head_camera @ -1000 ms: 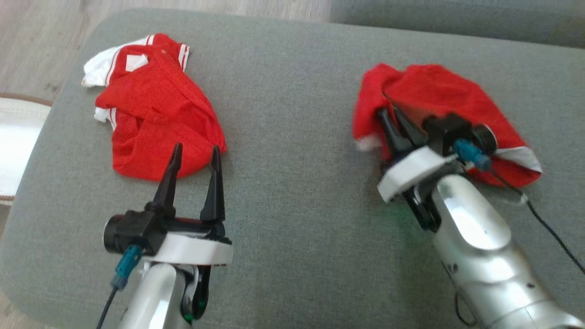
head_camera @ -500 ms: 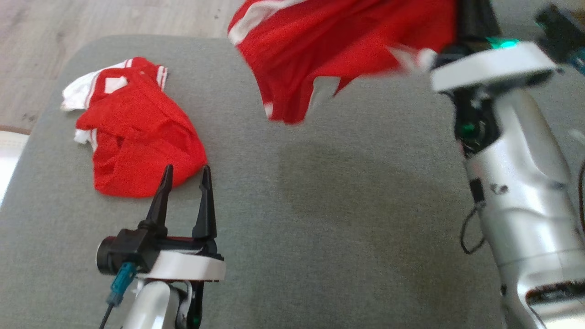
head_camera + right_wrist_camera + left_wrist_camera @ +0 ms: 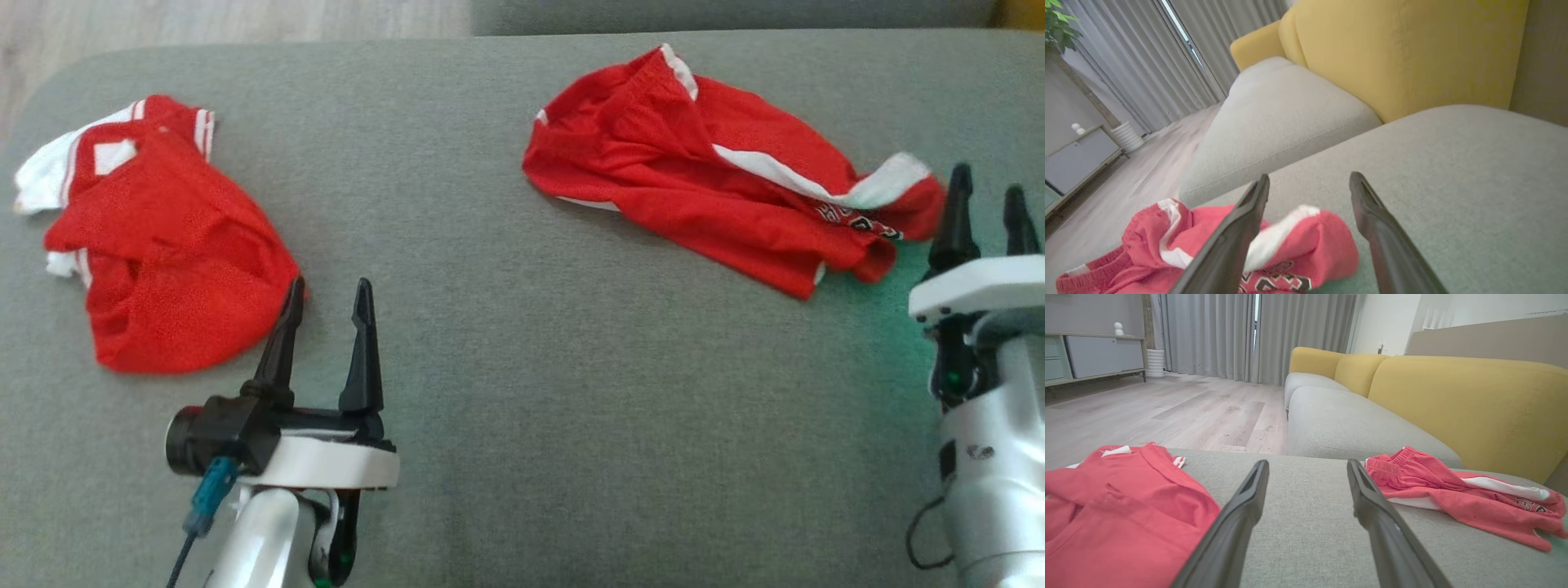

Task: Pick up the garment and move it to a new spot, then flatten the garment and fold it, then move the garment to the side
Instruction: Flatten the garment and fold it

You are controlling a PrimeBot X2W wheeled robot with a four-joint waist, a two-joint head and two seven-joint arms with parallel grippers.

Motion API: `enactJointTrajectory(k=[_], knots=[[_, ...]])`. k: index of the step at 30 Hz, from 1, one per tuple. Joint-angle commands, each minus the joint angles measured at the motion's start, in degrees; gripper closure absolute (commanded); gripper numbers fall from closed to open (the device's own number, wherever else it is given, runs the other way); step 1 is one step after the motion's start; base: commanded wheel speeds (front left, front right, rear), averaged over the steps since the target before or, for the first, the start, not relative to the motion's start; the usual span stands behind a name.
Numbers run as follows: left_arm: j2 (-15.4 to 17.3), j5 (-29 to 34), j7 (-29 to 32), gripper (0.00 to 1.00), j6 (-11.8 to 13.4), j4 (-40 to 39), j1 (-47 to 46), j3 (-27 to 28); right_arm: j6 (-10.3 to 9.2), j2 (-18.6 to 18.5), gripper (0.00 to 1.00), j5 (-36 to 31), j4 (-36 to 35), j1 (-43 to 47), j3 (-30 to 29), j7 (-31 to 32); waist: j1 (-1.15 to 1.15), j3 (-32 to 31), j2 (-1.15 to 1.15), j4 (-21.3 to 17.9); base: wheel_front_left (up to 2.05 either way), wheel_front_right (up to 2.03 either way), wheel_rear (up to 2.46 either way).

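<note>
1. The red garment (image 3: 718, 204) lies on the grey cushion (image 3: 506, 367), over on the far right part. It is bunched up. A white stripe (image 3: 775, 175) runs across the top, and one end is folded over.
2. The right gripper (image 3: 988, 180) is just beside the right end of the garment. Its two fingers are apart and nothing is in them.
3. The left gripper (image 3: 331, 284) is well apart from the garment, down at the front left. Its fingers are apart too, and they hold nothing.
4. I think the next job is to make the garment flat. It sits in a spot, but it is not smooth and not folded yet.
5. One thing could go wrong. The cloth lies in layers, so a pinch may grab two layers at once. Then a pull only makes a new lump.
6. The cloth looks thin and light. If a finger pushes along it, the whole garment may slide and not spread out.
7. The garment is near the far edge of the cushion. A hard push that way could send part of it over the edge.
8. The other red clothing (image 3: 163, 269) lies right by a finger of the left gripper. If that arm swings out low, the finger could hook it and drag it along.
</note>
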Motion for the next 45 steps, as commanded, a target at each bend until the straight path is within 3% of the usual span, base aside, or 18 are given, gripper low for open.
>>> enactJointTrajectory(k=[1, 5, 10, 16, 23, 32, 37, 45], knots=[[0.2, 0.47, -0.55, 0.0, -0.25, -1.86, -2.19, 2.18, -0.04, 1.06, 0.0, -1.86, -4.35, -0.94, 1.06, -1.97, -0.01, 0.02, 0.0, -0.97, 0.0, 0.0, 0.0], [0.2, 0.51, -0.55, 0.0, -0.48, -1.95, -2.25, 2.23, -0.04, 2.73, 0.0, -5.79, -10.43, 1.92, 1.94, -3.64, -0.01, -0.54, 0.0, -2.02, 0.0, 0.0, 0.0], [0.2, 0.39, -0.55, 0.0, -0.86, -2.75, -1.91, 2.19, -0.04, 5.64, 0.0, -12.16, -25.36, 11.81, 6.46, -4.54, -0.01, -2.17, 0.0, -3.87, 0.0, 0.0, 0.0], [0.2, 0.17, -0.55, 0.0, -1.01, -3.42, -0.75, 1.8, -0.04, 5.85, 0.0, -9.73, -34.58, 23.04, 14.17, -4.58, -0.01, -4.13, 0.0, -5.36, 0.0, 0.0, 0.0], [0.2, 0.17, -0.55, 0.0, -1.17, -3.57, 0.83, 0.46, -0.04, 5.86, 0.0, -8.84, -35.39, 26.76, 15.47, -4.59, -0.01, -5.87, 0.0, -5.87, 0.0, 0.0, 0.0], [0.2, -0.46, -0.55, 0.0, -1.18, -4.08, -0.38, -0.86, -0.04, 5.87, 0.0, -11.82, -35.74, 22.01, 16.79, -4.59, -0.01, -2.69, 0.0, -2.17, 0.0, 0.0, 0.0], [0.2, -1.26, -0.55, 0.0, -1.18, -3.66, -1.55, -2.11, -0.04, 5.87, 0.0, -14.93, -29.89, 14.39, 18.9, -3.0, -0.01, -0.16, 0.0, 0.99, 0.0, 0.0, 0.0], [0.2, -2.59, -0.55, 0.0, -0.64, -3.16, -3.46, -3.75, -0.04, 5.57, 0.0, -20.17, -15.9, 5.32, 26.91, 0.7, -0.01, 1.93, 0.0, 6.36, 0.0, 0.0, 0.0]])
